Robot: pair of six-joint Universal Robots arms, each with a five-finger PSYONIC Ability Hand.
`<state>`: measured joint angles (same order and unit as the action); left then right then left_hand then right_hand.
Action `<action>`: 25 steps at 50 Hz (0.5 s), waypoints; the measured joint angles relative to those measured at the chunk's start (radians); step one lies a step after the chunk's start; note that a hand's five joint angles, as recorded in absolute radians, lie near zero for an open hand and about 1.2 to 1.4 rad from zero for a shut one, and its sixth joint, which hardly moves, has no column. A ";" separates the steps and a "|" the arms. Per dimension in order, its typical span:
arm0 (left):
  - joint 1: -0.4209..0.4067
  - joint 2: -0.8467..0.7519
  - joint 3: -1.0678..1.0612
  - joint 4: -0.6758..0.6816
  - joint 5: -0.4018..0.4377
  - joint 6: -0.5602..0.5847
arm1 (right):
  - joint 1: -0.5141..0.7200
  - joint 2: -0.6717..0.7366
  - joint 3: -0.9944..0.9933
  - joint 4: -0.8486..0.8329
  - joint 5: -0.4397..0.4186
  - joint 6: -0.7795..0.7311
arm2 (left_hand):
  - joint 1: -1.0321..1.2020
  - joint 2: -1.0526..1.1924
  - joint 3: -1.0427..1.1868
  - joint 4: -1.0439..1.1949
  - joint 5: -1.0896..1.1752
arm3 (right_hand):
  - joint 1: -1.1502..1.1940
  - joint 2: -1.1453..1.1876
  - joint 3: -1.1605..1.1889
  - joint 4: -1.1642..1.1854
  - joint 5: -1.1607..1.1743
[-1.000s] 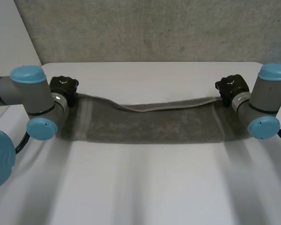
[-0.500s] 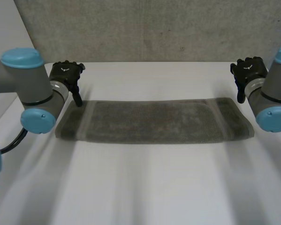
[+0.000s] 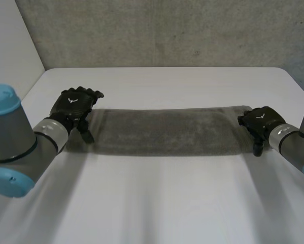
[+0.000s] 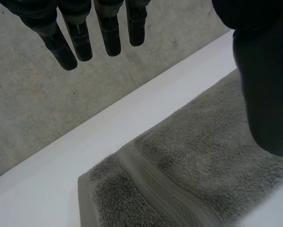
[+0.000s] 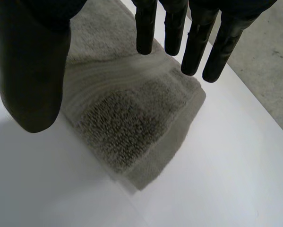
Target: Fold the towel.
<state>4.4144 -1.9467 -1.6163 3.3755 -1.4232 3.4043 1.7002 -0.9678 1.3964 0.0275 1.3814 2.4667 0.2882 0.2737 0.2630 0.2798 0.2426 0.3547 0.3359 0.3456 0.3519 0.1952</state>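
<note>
A grey towel [image 3: 167, 131] lies folded into a long flat strip across the white table [image 3: 157, 198]. My left hand [image 3: 73, 108] hovers over the strip's left end, fingers straight and apart from the thumb, holding nothing. In the left wrist view the towel's banded end [image 4: 179, 184] lies below the fingers [image 4: 80, 38]. My right hand [image 3: 261, 126] is over the right end, open as well. In the right wrist view the towel's end [image 5: 132, 118] lies flat under the straight fingers [image 5: 193, 42] and thumb [image 5: 32, 71].
A grey concrete wall [image 3: 162, 30] lies beyond the table's far edge. Bare white table stretches in front of the towel and behind it.
Both hands let go of the towel's far edge, which dropped flat onto the strip. The hands opened, lifted, then came back toward me over the two ends.
</note>
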 measured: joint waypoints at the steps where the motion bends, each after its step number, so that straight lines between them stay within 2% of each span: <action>1: 0.000 0.006 -0.010 0.007 0.000 0.000 | -0.002 0.003 0.000 -0.006 -0.001 0.000 | 0.000 0.000 0.000 0.000 0.000 | 0.002 0.000 0.002 0.002 0.002; 5: -0.002 0.032 -0.057 0.046 -0.001 -0.002 | -0.016 0.037 -0.004 -0.052 0.001 0.001 | 0.000 0.000 0.000 0.000 0.000 | 0.183 0.205 0.194 0.195 0.179; 7: -0.003 0.046 -0.082 0.073 -0.002 -0.002 | -0.025 0.064 -0.012 -0.080 0.004 0.001 | 0.000 0.000 0.000 0.000 0.000 | 0.402 0.430 0.414 0.407 0.393; 10: -0.003 0.055 -0.097 0.092 -0.003 -0.002 | -0.034 0.088 -0.021 -0.099 0.008 0.001 | 0.000 0.000 0.000 0.000 0.000 | 0.569 0.592 0.577 0.570 0.537; 11: -0.003 0.058 -0.100 0.099 -0.003 -0.002 | -0.038 0.097 -0.025 -0.104 0.010 0.001 | 0.000 0.000 0.000 0.000 0.000 | 0.709 0.729 0.712 0.708 0.689; 15: -0.003 0.060 -0.104 0.110 -0.003 -0.002 | -0.048 0.118 -0.037 -0.109 0.013 0.000 | 0.000 0.000 0.000 0.000 0.000 | 0.928 0.945 0.925 0.938 0.921; 25: 0.000 0.059 -0.101 0.109 -0.004 -0.002 | -0.106 0.108 -0.048 -0.091 0.016 -0.014 | 0.000 0.000 0.000 0.000 0.000 | 0.967 0.973 0.973 0.988 0.964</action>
<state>4.4146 -1.8880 -1.7168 3.4844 -1.4270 3.4024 1.5938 -0.8598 1.3481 -0.0633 1.3971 2.4529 0.2881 0.2736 0.2630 0.2798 0.2424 1.3220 1.3089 1.3181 1.3400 1.1588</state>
